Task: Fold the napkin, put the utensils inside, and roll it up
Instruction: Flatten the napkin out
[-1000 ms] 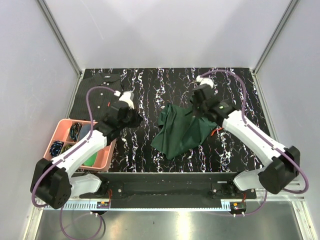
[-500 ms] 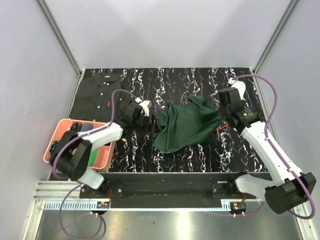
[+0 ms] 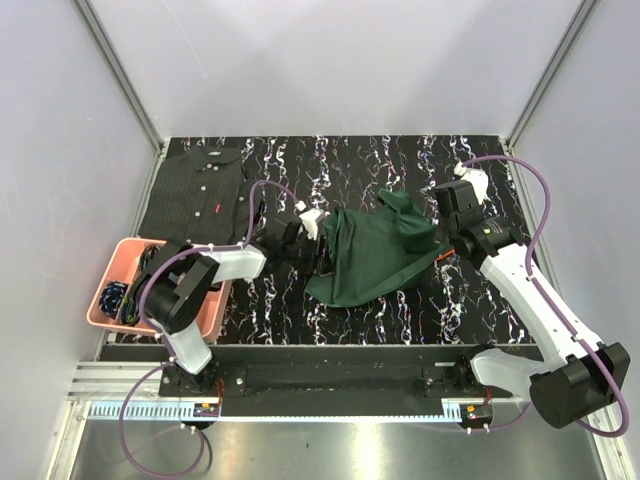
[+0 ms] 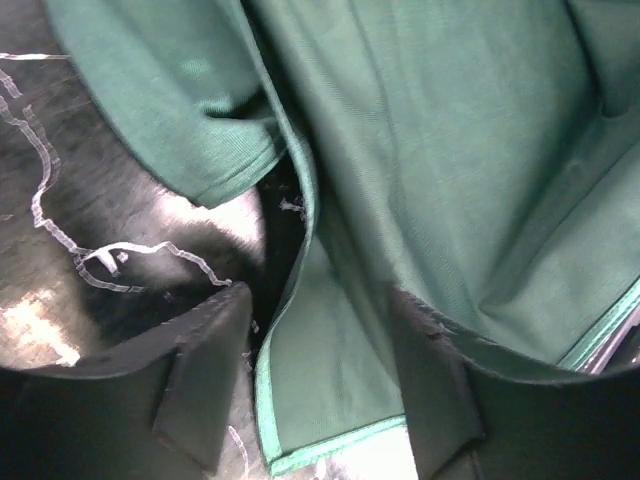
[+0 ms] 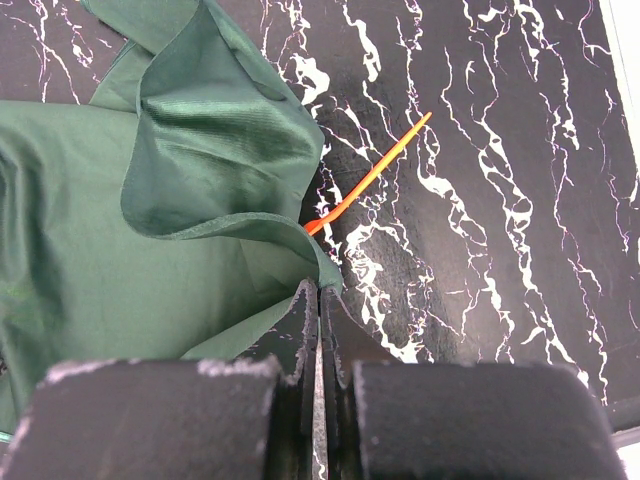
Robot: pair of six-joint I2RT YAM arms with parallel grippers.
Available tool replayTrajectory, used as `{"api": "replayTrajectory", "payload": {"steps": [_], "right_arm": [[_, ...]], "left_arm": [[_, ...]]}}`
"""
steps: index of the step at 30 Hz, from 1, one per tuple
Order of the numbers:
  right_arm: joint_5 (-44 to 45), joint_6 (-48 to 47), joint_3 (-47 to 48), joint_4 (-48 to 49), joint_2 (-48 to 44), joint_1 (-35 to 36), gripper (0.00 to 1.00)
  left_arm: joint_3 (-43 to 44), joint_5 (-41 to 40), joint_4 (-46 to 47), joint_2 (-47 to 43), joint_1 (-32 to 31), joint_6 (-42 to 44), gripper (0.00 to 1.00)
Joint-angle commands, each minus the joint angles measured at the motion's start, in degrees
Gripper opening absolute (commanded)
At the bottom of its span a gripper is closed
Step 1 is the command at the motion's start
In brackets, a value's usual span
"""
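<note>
The dark green napkin (image 3: 375,258) lies rumpled and partly spread at the table's middle. My right gripper (image 3: 441,238) is shut on its right corner, which it holds lifted; in the right wrist view the cloth (image 5: 150,200) runs up into the closed fingertips of that gripper (image 5: 320,290). The orange-red fork (image 5: 370,178) lies on the table just past that corner, its near end under the cloth, and it also shows from above (image 3: 437,260). My left gripper (image 3: 320,234) is at the napkin's left edge. Its jaws stand apart around a hemmed corner (image 4: 320,380) without pinching it.
A pink tray (image 3: 104,283) holding small items sits at the left front, partly under my left arm. A dark pinstriped shirt (image 3: 195,190) lies at the back left. Grey walls close in the left, right and back sides of the black marbled table (image 3: 340,170).
My right gripper has drawn the napkin's corner to the right, spreading the cloth. My left arm has swung right from near the tray to the napkin's left edge, and its jaws have opened.
</note>
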Motion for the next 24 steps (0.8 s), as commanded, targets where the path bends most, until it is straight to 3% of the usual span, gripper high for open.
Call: {"api": "replayTrajectory", "payload": {"steps": [1,4,17,19,24], "right_arm": [[0.1,0.9,0.1,0.7,-0.6,-0.1,0.00],[-0.2,1.0,0.0,0.8,-0.9,-0.1,0.00],[-2.6,1.6,-0.8,1.8,-1.0,-0.1,0.00],[-3.1,1.8,-1.0,1.9,-1.0,-0.1,0.00],[-3.1,1.8,-1.1,1.9,-1.6,-0.1,0.00]], "left_arm": [[-0.5,1.6,2.4,1.7,-1.1,1.4,0.53],[-3.0,-0.9,1.3,0.6,-2.0,1.0,0.49],[-13.1,-6.8,1.7,-5.9,-5.6,-3.0,0.49],[-13.0,-6.4,1.9,-4.6,-5.9,-3.3,0.45],[-13.6,-8.9,0.2,-4.5,-6.1,-5.8,0.20]]}}
